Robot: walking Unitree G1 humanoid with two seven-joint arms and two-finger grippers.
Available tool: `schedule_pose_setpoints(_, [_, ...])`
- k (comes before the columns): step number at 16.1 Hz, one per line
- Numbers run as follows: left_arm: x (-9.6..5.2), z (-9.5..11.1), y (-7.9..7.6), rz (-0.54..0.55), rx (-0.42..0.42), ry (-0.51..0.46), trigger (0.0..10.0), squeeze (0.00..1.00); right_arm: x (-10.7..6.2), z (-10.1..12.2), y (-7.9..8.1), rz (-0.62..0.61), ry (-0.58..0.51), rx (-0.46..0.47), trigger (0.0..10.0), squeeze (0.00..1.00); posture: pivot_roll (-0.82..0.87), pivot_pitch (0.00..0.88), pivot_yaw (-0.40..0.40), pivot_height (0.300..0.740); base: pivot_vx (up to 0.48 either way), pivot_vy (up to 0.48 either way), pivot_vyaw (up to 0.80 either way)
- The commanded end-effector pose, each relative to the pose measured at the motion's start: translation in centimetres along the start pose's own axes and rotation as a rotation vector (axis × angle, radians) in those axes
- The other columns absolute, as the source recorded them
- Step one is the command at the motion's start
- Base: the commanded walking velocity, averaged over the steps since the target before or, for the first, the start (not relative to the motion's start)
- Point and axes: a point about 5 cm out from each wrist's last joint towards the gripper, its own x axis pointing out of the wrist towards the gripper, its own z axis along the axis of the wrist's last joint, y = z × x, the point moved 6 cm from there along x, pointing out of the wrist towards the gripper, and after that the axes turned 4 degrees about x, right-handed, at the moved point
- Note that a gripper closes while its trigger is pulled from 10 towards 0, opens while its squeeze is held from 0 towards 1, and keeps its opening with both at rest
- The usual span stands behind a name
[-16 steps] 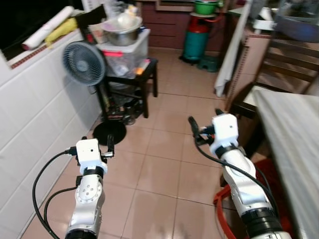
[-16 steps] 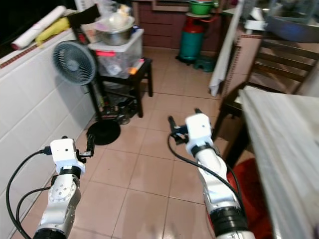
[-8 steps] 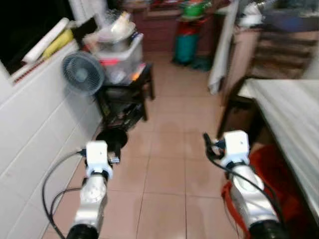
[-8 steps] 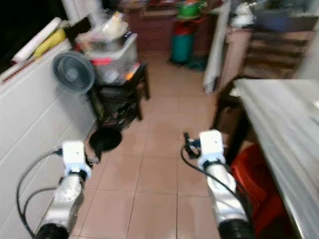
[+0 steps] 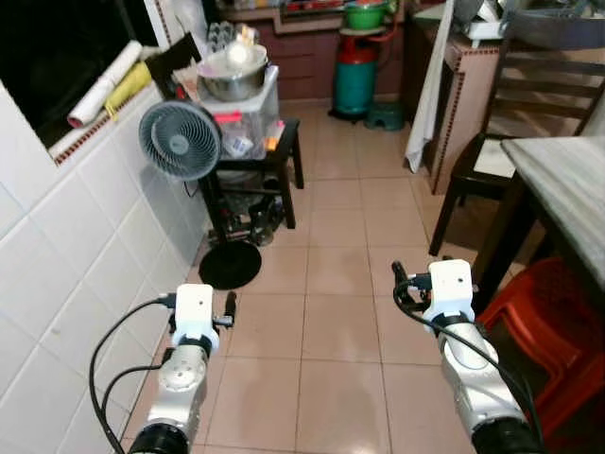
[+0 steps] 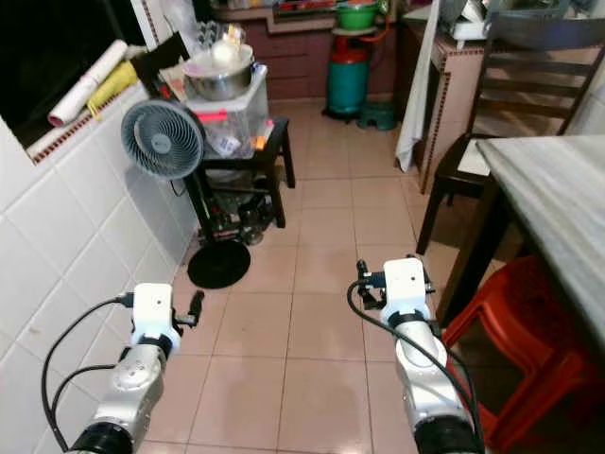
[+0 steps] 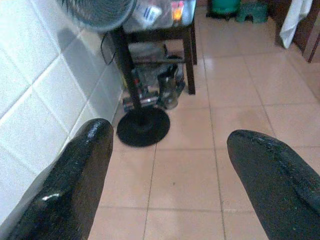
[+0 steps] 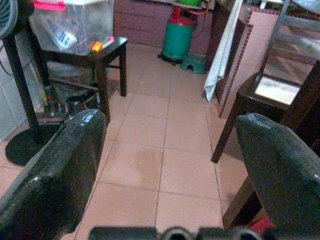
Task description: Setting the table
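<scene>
Since a second ago the whole view has swung and pulled back, so that's the robot's head and body turning, not the furniture moving. It was blurry half a second ago and it's sharp now, so I'd guess the walking has mostly settled.

The table (image 6: 558,203), which is what the task is about, sits off at about 2 o'clock with its pale stone-looking top cut off by the frame edge. I can't see any plates or cutlery on the bit that shows. A red plastic stool (image 6: 529,331) is tucked under it, and a dark wooden chair (image 5: 492,142) stands just beyond at 1 o'clock.

Both arms are held out low in front over the tiled floor. The left gripper (image 7: 175,170) has its fingers spread wide with nothing between them, just floor and the fan's round base. Same deal for the right gripper (image 8: 170,165): released and empty, pointing at open tiles and the chair leg.

At 11 o'clock there's a standing fan (image 5: 180,140) next to a small black side table (image 5: 274,142) with a clear bin and a metal bowl (image 5: 232,78) on top. A green gas cylinder (image 5: 357,71) is at 12.

So setting hasn't really started. My guess is it still needs to go find the tableware.
</scene>
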Motion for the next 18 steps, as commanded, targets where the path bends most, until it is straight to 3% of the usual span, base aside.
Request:
schedule_pose_setpoints(1, [-0.1,-0.7,1.6,0.049,0.022,0.024,10.0,0.00,0.4,-0.2,1.2,0.018,0.009,0.021,10.0,0.00,-0.02,0.000,0.064,0.740,0.000,0.480,0.00])
schedule_pose_setpoints(7, [-1.2,-4.1,1.2,0.017,0.073,0.143,10.0,0.00,0.1,-3.8,1.3,0.005,0.150,0.039,10.0,0.00,-0.02,0.000,0.052,0.740,0.000,0.480,0.00])
schedule_pose_setpoints(9, [-1.6,-5.5,0.6,-0.009,0.093,0.203,10.0,0.00,-0.8,-6.4,1.0,-0.014,0.257,0.045,10.0,0.00,-0.02,0.000,0.049,0.740,0.000,0.480,0.00])
schedule_pose_setpoints(11, [-1.8,-6.0,0.4,-0.011,0.089,0.231,10.0,0.00,-1.4,-7.6,0.9,-0.027,0.309,0.051,10.0,0.00,-0.01,0.000,0.047,0.740,0.000,0.480,0.00])
schedule_pose_setpoints(13, [-2.7,-7.7,-1.2,-0.070,0.117,0.310,10.0,0.00,-2.8,-10.2,1.6,0.000,0.429,0.038,10.0,0.00,0.00,0.000,0.038,0.740,0.000,0.221,0.00])
schedule_pose_setpoints(15, [-3.2,-8.6,-1.6,-0.092,0.070,0.355,10.0,0.00,-3.6,-11.2,1.9,0.004,0.477,0.050,10.0,0.00,0.00,0.000,0.037,0.740,0.000,0.000,0.00])
schedule_pose_setpoints(17, [-5.5,-12.0,-1.6,-0.151,0.017,0.509,10.0,0.00,-6.3,-14.6,2.7,0.004,0.649,0.091,10.0,0.00,0.01,0.000,0.027,0.740,0.000,0.000,0.00])
schedule_pose_setpoints(18, [-5.9,-12.6,-1.4,-0.150,0.015,0.540,10.0,0.00,-6.8,-15.1,2.8,0.006,0.677,0.094,10.0,0.00,0.01,0.000,0.027,0.740,0.000,0.000,0.00])
